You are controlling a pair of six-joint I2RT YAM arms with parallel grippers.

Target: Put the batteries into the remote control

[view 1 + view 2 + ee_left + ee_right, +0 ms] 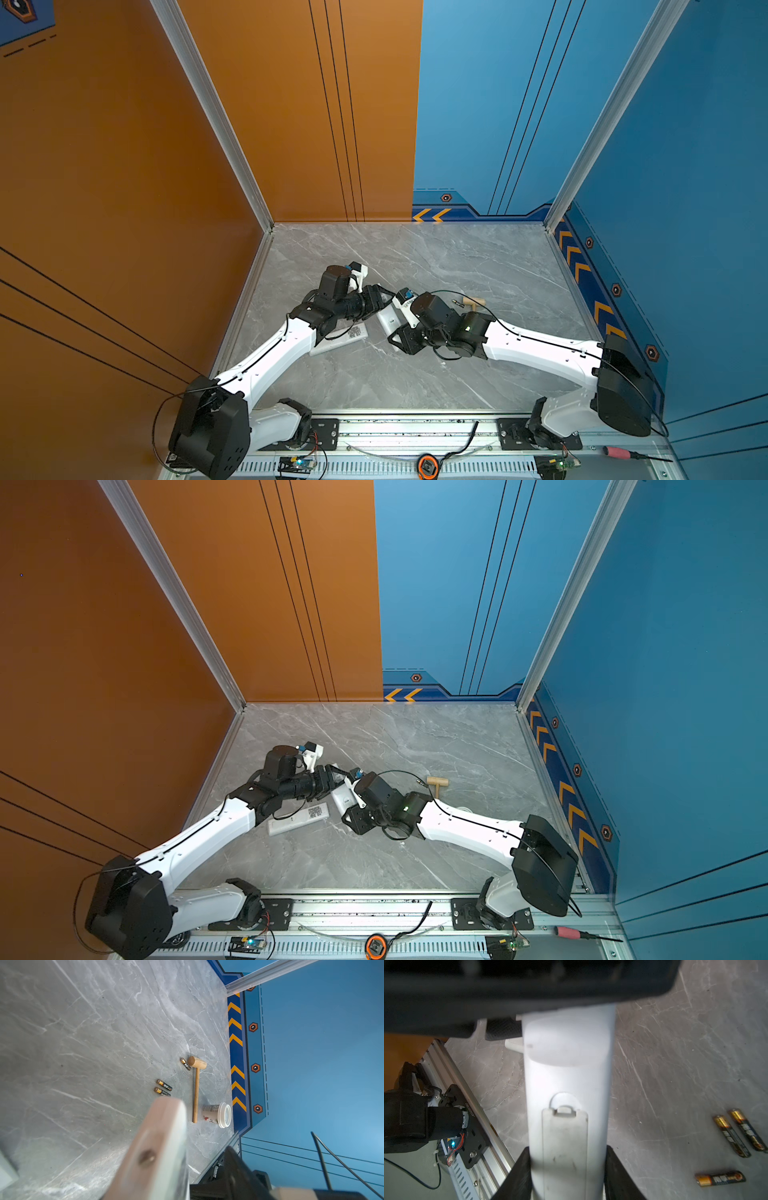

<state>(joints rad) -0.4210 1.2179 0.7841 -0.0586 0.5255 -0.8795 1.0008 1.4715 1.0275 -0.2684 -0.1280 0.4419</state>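
Note:
My right gripper (568,1167) is shut on the white remote control (566,1076) across its width and holds it off the table, back face toward the camera, its battery cover (564,1147) closed. My left gripper (384,297) sits over the remote's (388,320) far end, and one of its pads (502,1028) lies against the remote's side. In the left wrist view the remote (160,1136) is a blur close to the lens. Three batteries (731,1136) (747,1129) (720,1178) lie on the grey table to the right; one (185,1064) rests beside the mallet head.
A wooden mallet (473,301) lies behind the right arm, with a white paper cup (217,1114) standing upright near its handle. A second white remote (297,818) with a printed code lies flat under the left arm. Walls close the table on three sides.

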